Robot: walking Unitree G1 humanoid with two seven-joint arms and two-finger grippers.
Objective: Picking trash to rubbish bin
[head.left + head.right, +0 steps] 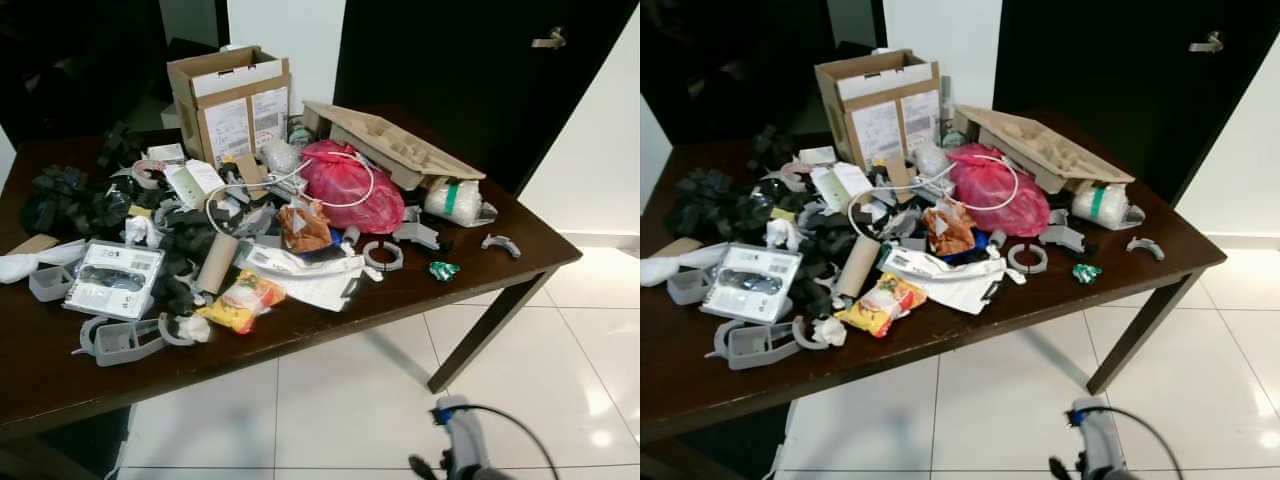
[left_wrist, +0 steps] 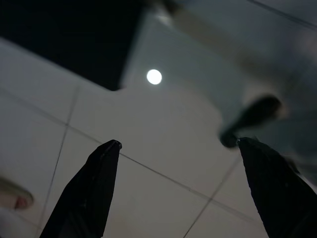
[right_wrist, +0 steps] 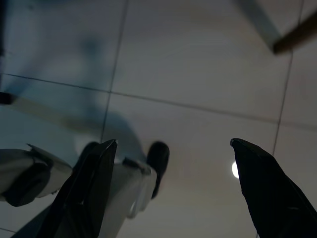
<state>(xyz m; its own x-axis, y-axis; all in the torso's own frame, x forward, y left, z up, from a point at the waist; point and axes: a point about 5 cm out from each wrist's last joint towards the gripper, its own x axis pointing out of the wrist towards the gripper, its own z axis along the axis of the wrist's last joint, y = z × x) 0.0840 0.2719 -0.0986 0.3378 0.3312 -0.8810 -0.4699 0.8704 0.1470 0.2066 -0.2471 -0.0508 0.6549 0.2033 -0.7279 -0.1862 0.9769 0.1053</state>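
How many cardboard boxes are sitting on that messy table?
1: an open brown cardboard box with white labels stands upright at the back of the table, behind the trash pile. Beside it lies a flat moulded cardboard tray, which is not a box. Others may be buried.

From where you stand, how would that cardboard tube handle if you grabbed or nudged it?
The cardboard tube is hollow, so probably light and crushable under a firm pinch. Being round, it may roll if nudged, though the clutter pressed around it on the table would likely stop it.
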